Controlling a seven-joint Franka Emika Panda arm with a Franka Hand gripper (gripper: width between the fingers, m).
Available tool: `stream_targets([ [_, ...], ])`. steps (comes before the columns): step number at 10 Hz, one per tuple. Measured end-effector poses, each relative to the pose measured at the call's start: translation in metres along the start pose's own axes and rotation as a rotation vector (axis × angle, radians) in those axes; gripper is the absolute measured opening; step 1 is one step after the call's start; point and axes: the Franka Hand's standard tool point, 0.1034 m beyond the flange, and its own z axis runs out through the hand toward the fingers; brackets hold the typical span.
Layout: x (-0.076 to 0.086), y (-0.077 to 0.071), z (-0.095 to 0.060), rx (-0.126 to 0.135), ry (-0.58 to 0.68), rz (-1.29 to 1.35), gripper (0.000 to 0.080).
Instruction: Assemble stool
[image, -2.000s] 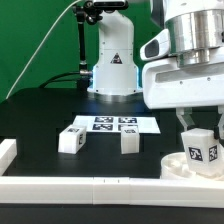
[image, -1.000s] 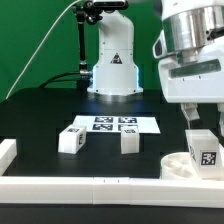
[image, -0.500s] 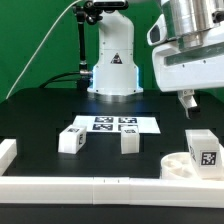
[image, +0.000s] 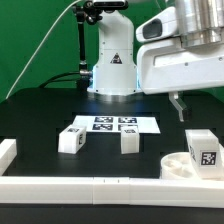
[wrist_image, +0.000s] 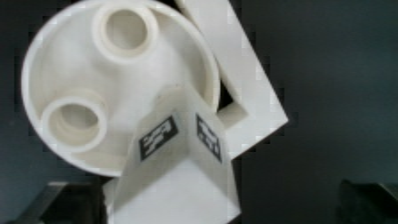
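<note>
The round white seat (image: 180, 164) lies at the exterior view's right, by the front rail. One tagged white leg (image: 203, 150) stands upright on it. My gripper (image: 200, 106) hangs above the leg, clear of it, open and empty; only one dark finger (image: 178, 103) shows. In the wrist view the seat (wrist_image: 107, 95) shows two round holes, and the leg (wrist_image: 178, 180) stands between my spread fingertips (wrist_image: 68, 198), untouched. Two more tagged legs (image: 71, 139) (image: 129, 141) lie loose on the table.
The marker board (image: 110, 124) lies behind the two loose legs. A white rail (image: 100, 186) runs along the table's front edge, with a short wall (image: 6, 152) at the exterior view's left. The arm's base (image: 113, 65) stands at the back.
My gripper let go of the leg and rose. The leg stays upright on the seat.
</note>
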Motion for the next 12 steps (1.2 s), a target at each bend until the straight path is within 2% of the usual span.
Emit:
stream_targets([
  [2, 0.000, 0.000, 0.000, 0.000, 0.000, -0.154, 0.0649],
  [4, -0.002, 0.000, 0.002, -0.060, 0.004, -0.505, 0.0649],
  [6, -0.004, -0.005, 0.006, -0.069, -0.044, -0.730, 0.0649],
  [9, -0.001, -0.002, 0.006, -0.070, -0.048, -0.921, 0.0649],
  [11, 0.000, 0.000, 0.008, -0.095, -0.073, -1.230, 0.0649],
  [12, 0.002, -0.003, 0.011, -0.107, -0.108, -1.351, 0.0649],
])
